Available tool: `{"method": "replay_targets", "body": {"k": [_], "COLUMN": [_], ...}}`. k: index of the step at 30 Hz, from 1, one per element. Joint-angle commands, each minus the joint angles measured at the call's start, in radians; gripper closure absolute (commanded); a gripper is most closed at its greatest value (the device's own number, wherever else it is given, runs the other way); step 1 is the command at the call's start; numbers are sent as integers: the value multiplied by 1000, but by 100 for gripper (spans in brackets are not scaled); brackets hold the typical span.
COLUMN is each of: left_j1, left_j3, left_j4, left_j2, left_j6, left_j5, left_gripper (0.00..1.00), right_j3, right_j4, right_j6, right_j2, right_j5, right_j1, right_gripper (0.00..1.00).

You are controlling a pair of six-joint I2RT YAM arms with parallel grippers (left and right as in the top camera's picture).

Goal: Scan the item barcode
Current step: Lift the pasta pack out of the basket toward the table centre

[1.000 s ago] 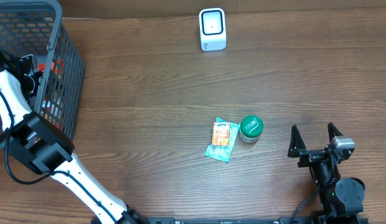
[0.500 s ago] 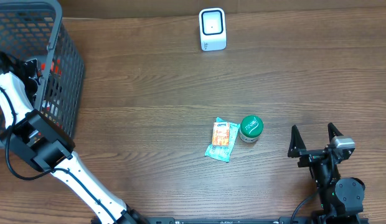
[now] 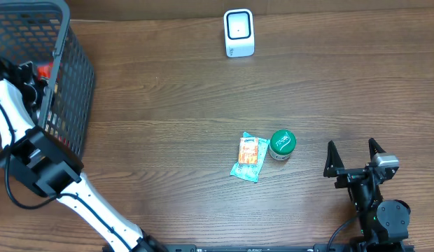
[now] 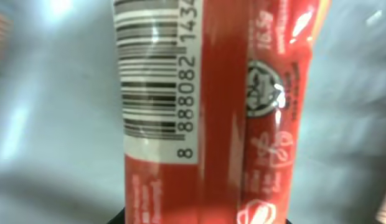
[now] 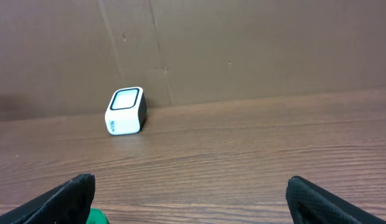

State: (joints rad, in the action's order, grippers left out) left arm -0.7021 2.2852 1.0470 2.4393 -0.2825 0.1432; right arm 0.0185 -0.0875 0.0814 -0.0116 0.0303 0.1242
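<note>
A red packet (image 4: 211, 124) with a white barcode label (image 4: 152, 74) fills the left wrist view, upright and very close. My left gripper (image 4: 202, 219) shows only as dark tips at the bottom edge, one on each side of the packet and shut on it. From overhead, the left gripper (image 3: 29, 73) is down inside the grey plastic basket (image 3: 73, 84), with a bit of red beside it. The white scanner (image 3: 239, 33) stands at the far middle of the table, and is the white scanner (image 5: 126, 111) in the right wrist view. My right gripper (image 3: 353, 157) rests open and empty at the front right.
An orange and teal snack packet (image 3: 249, 157) and a green-lidded can (image 3: 282, 143) lie mid-table, left of the right gripper. The can's edge (image 5: 96, 218) shows by the right gripper's left finger. A brown cardboard wall (image 5: 243, 43) backs the table.
The left gripper has closed on the red packet inside the basket and shifted slightly. The right arm has not moved.
</note>
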Motion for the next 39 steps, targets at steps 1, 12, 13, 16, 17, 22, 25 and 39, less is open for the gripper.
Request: {"method": "replay_targets", "body": {"k": [1, 12, 13, 16, 17, 22, 25, 39], "left_j1": [9, 11, 16, 40, 55, 173, 278, 867], "left_j3": [24, 24, 24, 24, 24, 23, 21, -569], "left_j4": [-45, -96, -95, -74, -56, 111, 259, 203], "left_j2": [-294, -677, -726, -801, -825, -903, -903, -877], "left_j6": [79, 253, 277, 313, 317, 343, 343, 410], "left_j5": [10, 41, 68, 101, 106, 108, 108, -52], "left_gripper": [87, 94, 94, 94, 93, 94, 96, 96], "right_j3": [-11, -11, -11, -11, -11, -11, -11, -11], "right_j4": [6, 6, 6, 6, 6, 6, 6, 6], "right_j6": [-4, -4, -4, -4, -4, -4, -4, -4], "right_j2": [9, 9, 9, 9, 9, 9, 9, 9], "right_j5": [-3, -3, -3, -3, -3, -3, -3, -3], "right_j1": [-4, -4, -4, -4, -4, -4, -4, -4], "right_gripper": [0, 0, 0, 0, 0, 0, 0, 0]}}
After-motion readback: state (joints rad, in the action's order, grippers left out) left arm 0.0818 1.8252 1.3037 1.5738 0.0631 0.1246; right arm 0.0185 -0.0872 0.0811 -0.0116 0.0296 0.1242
